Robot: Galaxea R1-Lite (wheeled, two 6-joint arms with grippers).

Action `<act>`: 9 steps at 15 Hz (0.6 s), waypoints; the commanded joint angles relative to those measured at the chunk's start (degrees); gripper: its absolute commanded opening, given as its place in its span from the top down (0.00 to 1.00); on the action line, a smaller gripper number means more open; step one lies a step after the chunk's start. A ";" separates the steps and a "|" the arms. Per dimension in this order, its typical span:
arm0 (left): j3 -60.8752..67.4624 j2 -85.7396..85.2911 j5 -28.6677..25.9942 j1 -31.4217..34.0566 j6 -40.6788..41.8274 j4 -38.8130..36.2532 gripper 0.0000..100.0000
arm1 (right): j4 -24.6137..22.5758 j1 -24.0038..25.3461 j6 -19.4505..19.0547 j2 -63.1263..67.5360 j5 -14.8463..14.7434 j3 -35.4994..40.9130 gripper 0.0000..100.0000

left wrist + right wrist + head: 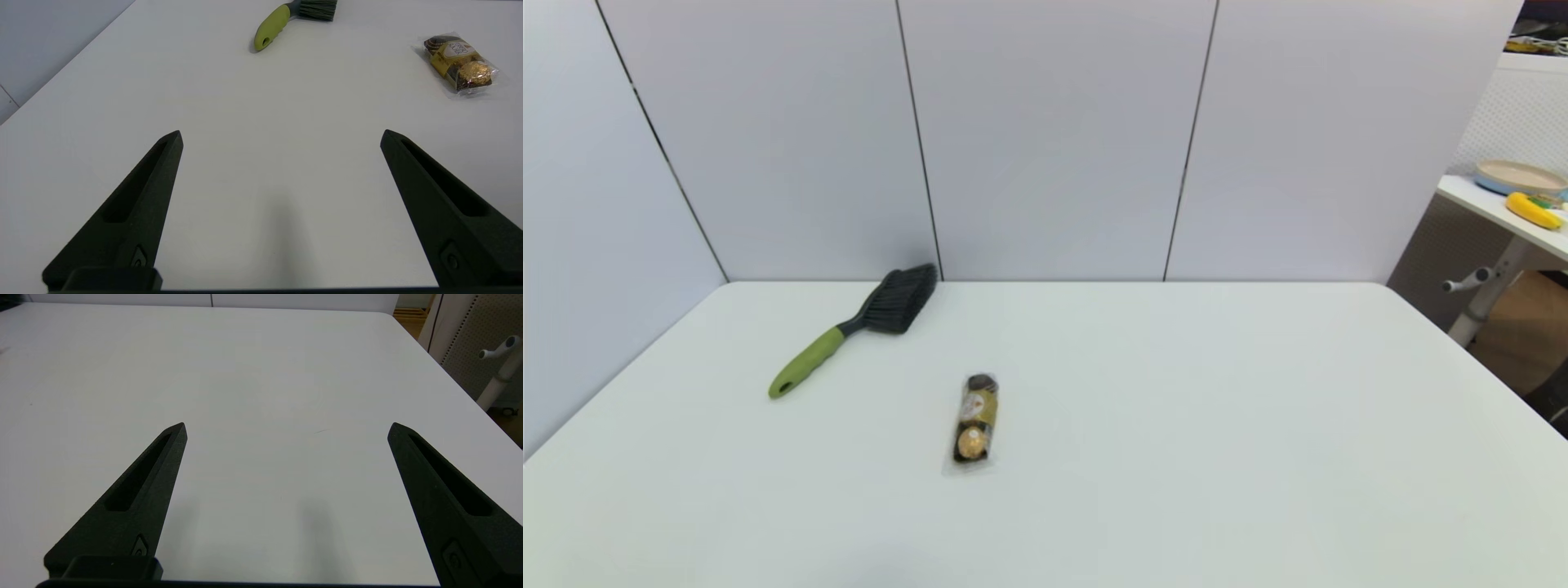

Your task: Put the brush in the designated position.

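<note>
The brush [854, 328] lies flat at the back left of the white table [1176, 408], its dark bristles against the rear wall and its lime-green handle pointing toward the front left. The left wrist view shows the brush [278, 22] far ahead. My left gripper [282, 134] is open over bare table, well short of the brush, holding nothing. My right gripper [286, 426] is also open and empty above the table's right part. Neither arm shows in the head view.
A clear pack of gold-wrapped chocolates [974, 420] lies near the table's middle, to the right of the brush handle, and shows in the left wrist view [457, 63]. Grey wall panels close the back and left. A side table with a plate [1519, 175] stands off right.
</note>
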 commanded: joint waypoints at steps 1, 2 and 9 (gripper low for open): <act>0.01 0.07 0.09 0.04 -0.38 0.05 0.00 | 0.00 0.01 -0.05 0.07 0.00 0.09 0.00; 0.01 0.07 0.09 0.04 -0.38 0.05 0.00 | 0.00 0.01 -0.05 0.07 0.00 0.09 0.00; -0.16 2.71 0.27 0.04 -0.38 0.13 0.00 | 0.00 0.01 -0.05 0.07 0.00 0.09 0.00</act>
